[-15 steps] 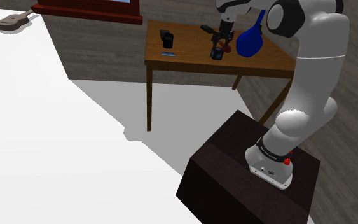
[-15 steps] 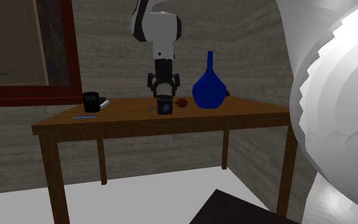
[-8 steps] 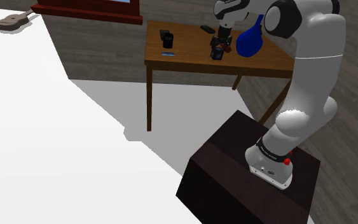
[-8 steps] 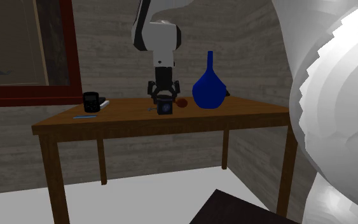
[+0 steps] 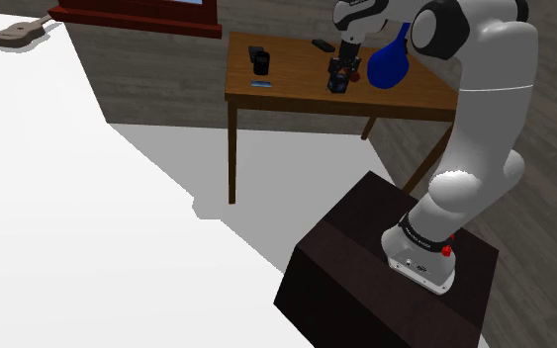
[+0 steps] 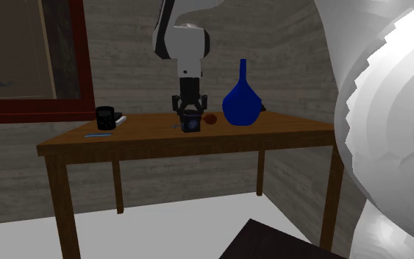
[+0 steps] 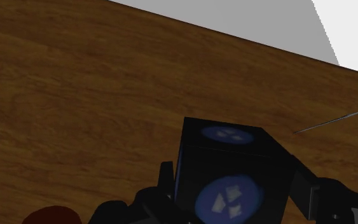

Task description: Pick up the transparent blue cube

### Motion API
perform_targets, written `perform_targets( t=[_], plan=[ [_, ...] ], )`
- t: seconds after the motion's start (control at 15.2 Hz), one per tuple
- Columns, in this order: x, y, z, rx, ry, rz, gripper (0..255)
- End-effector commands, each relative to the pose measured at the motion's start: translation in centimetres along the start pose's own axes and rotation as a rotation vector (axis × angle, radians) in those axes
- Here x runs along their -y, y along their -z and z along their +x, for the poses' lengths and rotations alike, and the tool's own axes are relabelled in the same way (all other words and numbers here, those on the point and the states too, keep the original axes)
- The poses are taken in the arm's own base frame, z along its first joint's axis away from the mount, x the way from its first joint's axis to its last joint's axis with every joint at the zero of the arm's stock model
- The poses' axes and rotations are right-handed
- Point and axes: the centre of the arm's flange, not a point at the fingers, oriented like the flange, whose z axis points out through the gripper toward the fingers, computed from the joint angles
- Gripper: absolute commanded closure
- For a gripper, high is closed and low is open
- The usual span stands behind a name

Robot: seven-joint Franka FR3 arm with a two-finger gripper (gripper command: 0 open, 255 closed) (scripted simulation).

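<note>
Lowered tool [image 6: 191,120] now clasps the dark cube [image 7: 229,170] (blue-spotted).

The table [image 7: 75,95] is grained brown wood (matt finish), the cube [image 7: 228,172] smooth-faced.

The cube [image 7: 231,172] is near-black (blue discs, pale flecks); the table [image 7: 75,95], brown wood-grain.

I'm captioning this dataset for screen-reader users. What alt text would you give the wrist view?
A dark cube with blue round marks on its faces sits on a brown wooden table, clasped on both sides by the black gripper. A dark red object lies beside the gripper, and a thin grey stick lies farther off on the table.
</note>
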Motion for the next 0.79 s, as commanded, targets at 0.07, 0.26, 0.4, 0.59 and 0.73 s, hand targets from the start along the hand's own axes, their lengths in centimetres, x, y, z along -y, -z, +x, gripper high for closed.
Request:
perform_targets(
  t=[0.07, 0.26, 0.4, 0.59, 0.73],
  plan=[
    [0.2, -0.1, 0.0, 0.001, 0.001, 0.001, 255],
    [0.2, 1.5, 0.0, 0.001, 0.001, 0.001, 255],
    [0.1, 2.5, 0.0, 0.001, 0.001, 0.001, 255],
    [0.1, 4.1, -0.1, 0.001, 0.001, 0.001, 255],
    [0.1, 5.2, -0.1, 0.001, 0.001, 0.001, 255]
  ],
)
